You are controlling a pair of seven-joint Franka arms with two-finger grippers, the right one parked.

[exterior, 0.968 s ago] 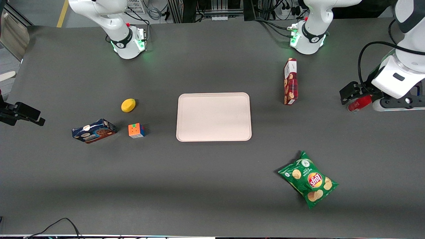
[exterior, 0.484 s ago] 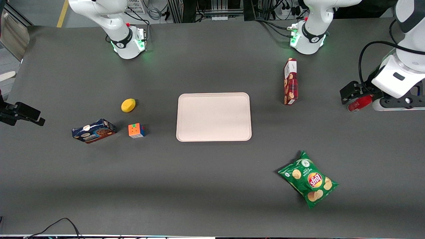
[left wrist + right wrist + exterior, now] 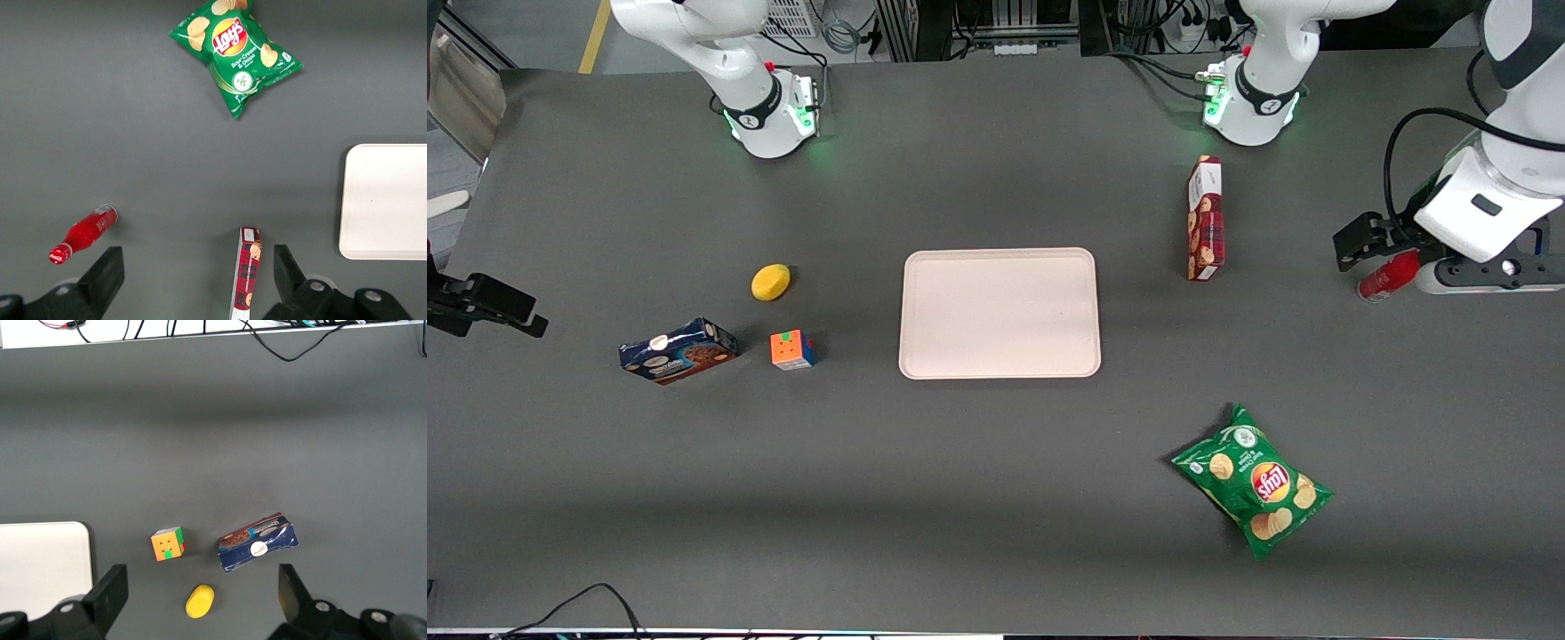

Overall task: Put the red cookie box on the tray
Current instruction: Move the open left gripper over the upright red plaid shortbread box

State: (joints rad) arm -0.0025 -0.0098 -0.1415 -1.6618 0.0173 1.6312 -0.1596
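The red cookie box lies on its narrow side on the table, beside the tray toward the working arm's end and apart from it. The tray is pale pink-beige and has nothing on it. My left gripper hangs high above the table, farther toward the working arm's end than the box, over a small red bottle. In the left wrist view the gripper is open and empty; the box shows far below between its fingers, close to one finger. The tray's corner shows there too.
A green chips bag lies nearer the front camera than the box. The red bottle lies on its side. A dark blue cookie box, a colour cube and a yellow lemon lie toward the parked arm's end.
My left gripper has shifted slightly away from the front camera and a little toward the red cookie box. Nothing on the table has moved.
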